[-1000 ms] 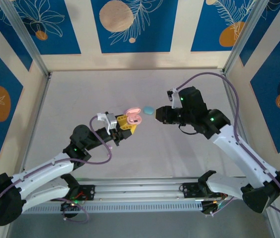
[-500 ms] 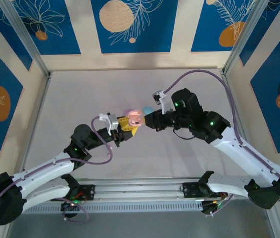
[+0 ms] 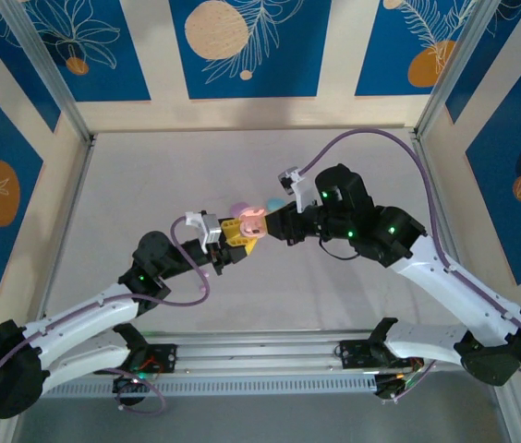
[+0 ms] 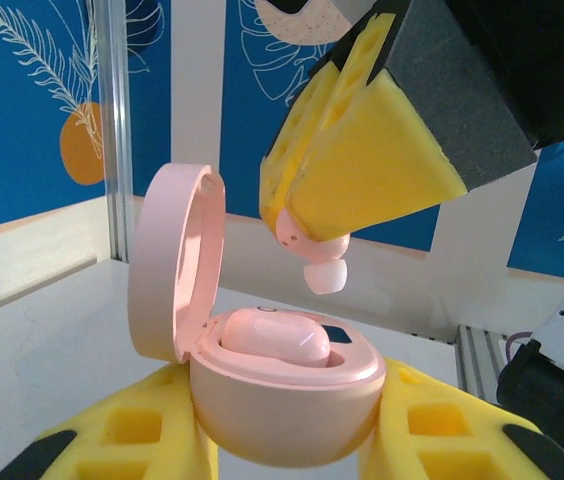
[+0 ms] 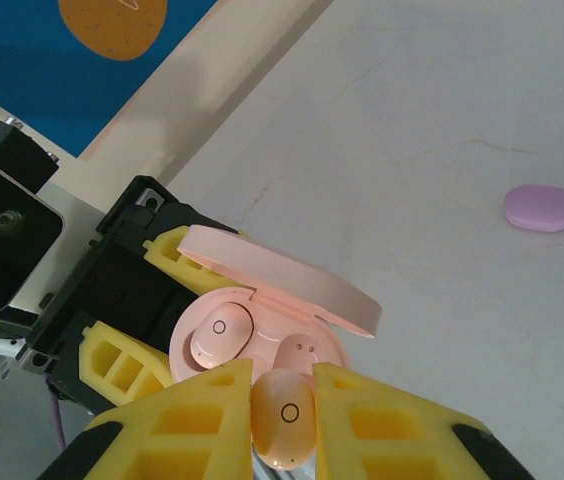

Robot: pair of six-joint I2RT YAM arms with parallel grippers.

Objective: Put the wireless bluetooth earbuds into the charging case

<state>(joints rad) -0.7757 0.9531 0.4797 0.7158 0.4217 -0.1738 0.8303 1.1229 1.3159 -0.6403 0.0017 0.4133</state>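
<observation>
Near the middle of the top view, the left pincer (image 3: 240, 233) is clenched on the case (image 3: 251, 221) and holds it off the tabletop (image 3: 150, 185). The right pincer (image 3: 268, 221) meets it from the right.

In the left wrist view the case (image 4: 287, 400) is a rounded, glossy peach-pink pebble. It sits low in the centre of the frame between two yellow foam fingers (image 4: 132, 425). Its lid (image 4: 177, 260) stands open and nearly upright on the left side. A seated bud (image 4: 272, 338), smooth and the same pink, lies in the open base.

Above it, at centre frame, the right pincer's yellow pads come down from the upper right, clamped on the held bud (image 4: 310, 246). This bud is small and pink with a whitish tip pointing down. The tip hangs just above the case and apart from it.

In the right wrist view the held bud (image 5: 284, 412) is at the bottom centre between the right pincer's (image 5: 282, 400) pads, and a small ring is marked on its face. Just beyond it the case (image 5: 197, 345) shows the seated bud (image 5: 217, 335) in its left socket, with the same ring mark. The right socket (image 5: 302, 352) is bare and has tiny dots inside. The lid (image 5: 282, 285) tips away behind them. At the right edge a lilac case (image 5: 540, 208) lies shut on the tabletop (image 5: 442, 120), well apart.
</observation>
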